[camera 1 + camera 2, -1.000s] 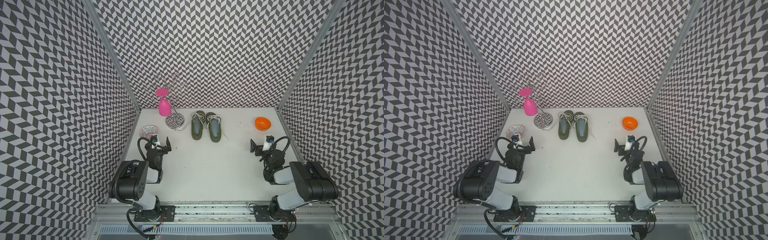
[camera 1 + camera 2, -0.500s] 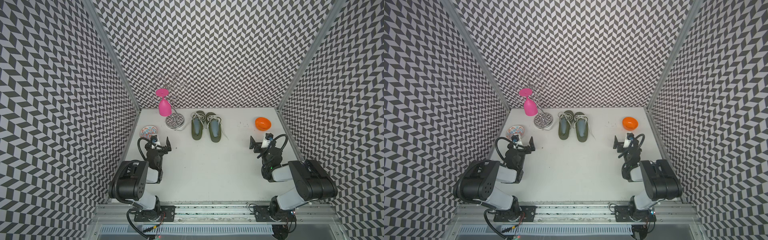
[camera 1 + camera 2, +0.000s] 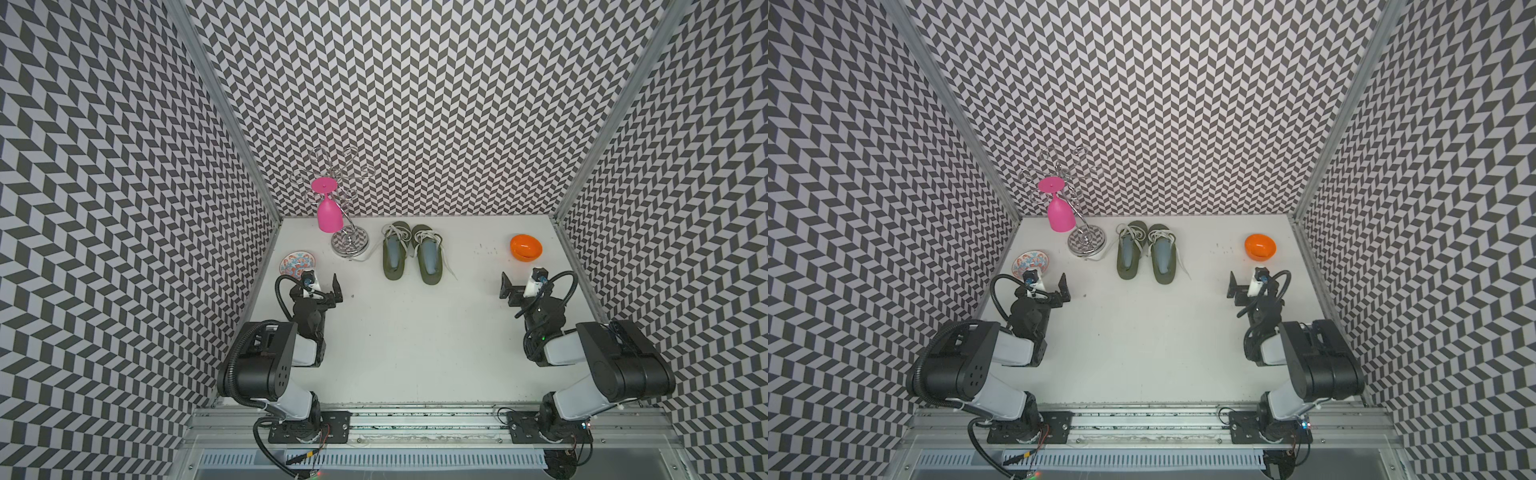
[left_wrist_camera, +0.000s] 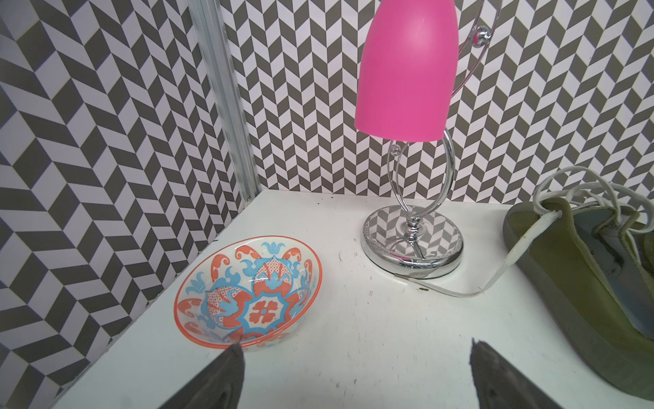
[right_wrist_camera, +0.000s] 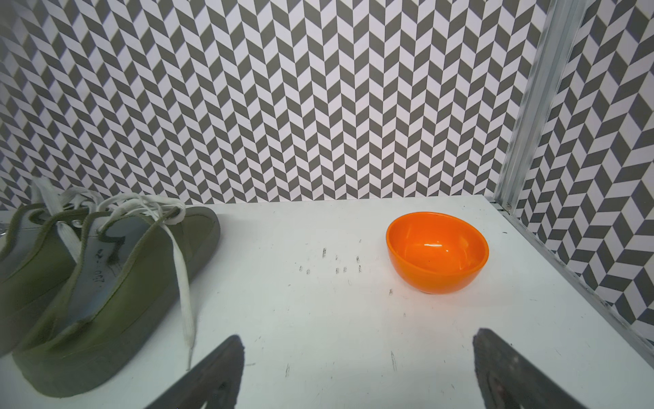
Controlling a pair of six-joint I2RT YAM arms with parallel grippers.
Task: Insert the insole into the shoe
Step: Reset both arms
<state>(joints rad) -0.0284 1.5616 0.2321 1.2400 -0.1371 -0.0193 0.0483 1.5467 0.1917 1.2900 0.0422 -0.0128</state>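
At the back of the white table [image 3: 415, 332], two olive shoes [image 3: 393, 272] are sitting side by side — a grey-blue insole [image 3: 430, 259] is lying inside each. Left of the shoes, a chrome stand [image 3: 350, 245] is holding a pink glass [image 3: 329, 214] upside down, a patterned dish [image 3: 297, 262] lying further left. Right of the shoes, an orange bowl [image 3: 525, 247] is resting. Nearer than the shoes, the left gripper [image 3: 322, 286] and right gripper [image 3: 520, 286] are hanging well apart on either side — fingers [image 5: 219, 375] spread wide, grasping nothing.
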